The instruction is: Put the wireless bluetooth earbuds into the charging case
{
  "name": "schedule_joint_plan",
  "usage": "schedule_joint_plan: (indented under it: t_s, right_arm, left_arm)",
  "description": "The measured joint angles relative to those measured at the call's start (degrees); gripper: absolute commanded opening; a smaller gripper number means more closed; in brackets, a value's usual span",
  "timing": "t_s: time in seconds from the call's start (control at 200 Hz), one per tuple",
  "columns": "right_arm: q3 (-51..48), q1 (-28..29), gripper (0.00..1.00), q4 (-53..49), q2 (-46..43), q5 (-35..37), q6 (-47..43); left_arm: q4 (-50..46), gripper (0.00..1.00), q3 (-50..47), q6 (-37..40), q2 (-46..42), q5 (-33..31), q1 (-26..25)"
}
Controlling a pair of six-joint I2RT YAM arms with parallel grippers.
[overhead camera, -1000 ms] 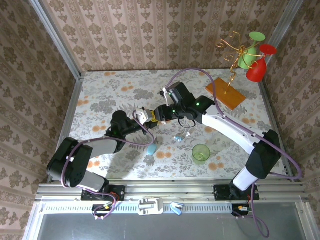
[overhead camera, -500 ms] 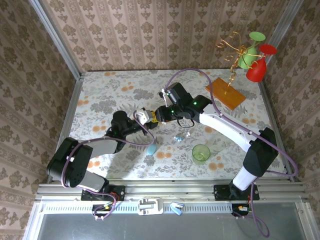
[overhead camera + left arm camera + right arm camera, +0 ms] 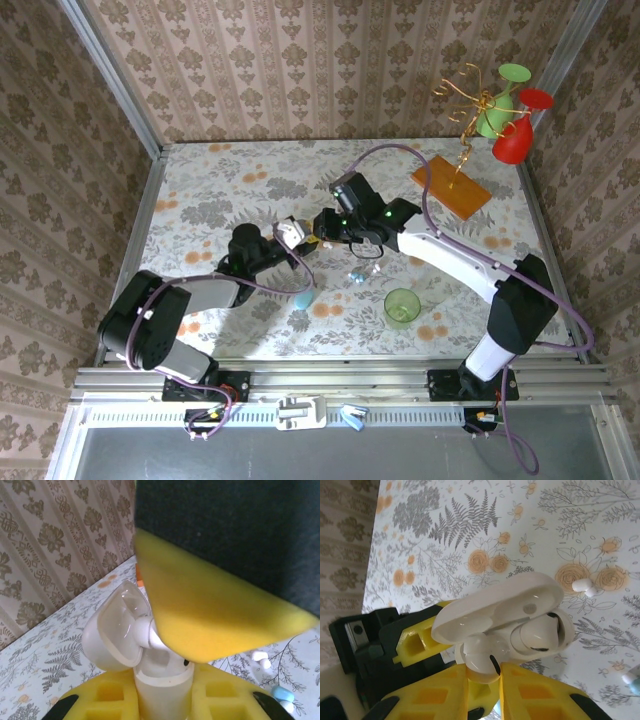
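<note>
My left gripper (image 3: 163, 700) is shut on the body of a white charging case (image 3: 162, 687), held upright with its lid (image 3: 107, 637) swung open. My right gripper (image 3: 487, 676) is shut on a white earbud (image 3: 481, 661), pressing it at the case's open mouth (image 3: 470, 652) under the lid (image 3: 510, 600). A second white earbud (image 3: 540, 635) sits inside the case. In the top view the two grippers (image 3: 285, 240) (image 3: 314, 230) meet mid-table around the case (image 3: 292, 231). Loose earbuds lie on the table: two white (image 3: 583, 585) and some pale blue (image 3: 355, 276).
A light-blue pebble case (image 3: 302, 297) lies just in front of the left gripper. A green cup (image 3: 402, 306) stands near the front right. An orange board (image 3: 452, 188) with a wire stand, a green glass and a red glass is at the back right.
The right gripper has come down a little and its jaws have narrowed onto the earbud. The left gripper still holds the case in about the same place.
</note>
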Motion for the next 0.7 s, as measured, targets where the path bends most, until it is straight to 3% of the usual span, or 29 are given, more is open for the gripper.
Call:
schedule_joint_plan:
  t_s: [0.11, 0.355, 0.7]
  right_arm:
    - [-2.32, 0.02, 0.24, 2.78, -1.03, 0.66, 4.31]
    - [-4.17, 0.02, 0.46, 2.84, -4.17, 1.46, 6.12]
    - [-8.04, -0.59, 0.48, 4.07, -10.38, 2.89, 2.64]
  left_arm:
    - [1.36, 0.0, 0.0, 0.11, 1.03, -0.59, -0.02]
    - [5.42, 0.0, 0.0, 0.02, 1.29, -1.31, 0.04]
    - [6.03, 0.0, 0.0, -1.55, 1.27, -1.66, 0.24]
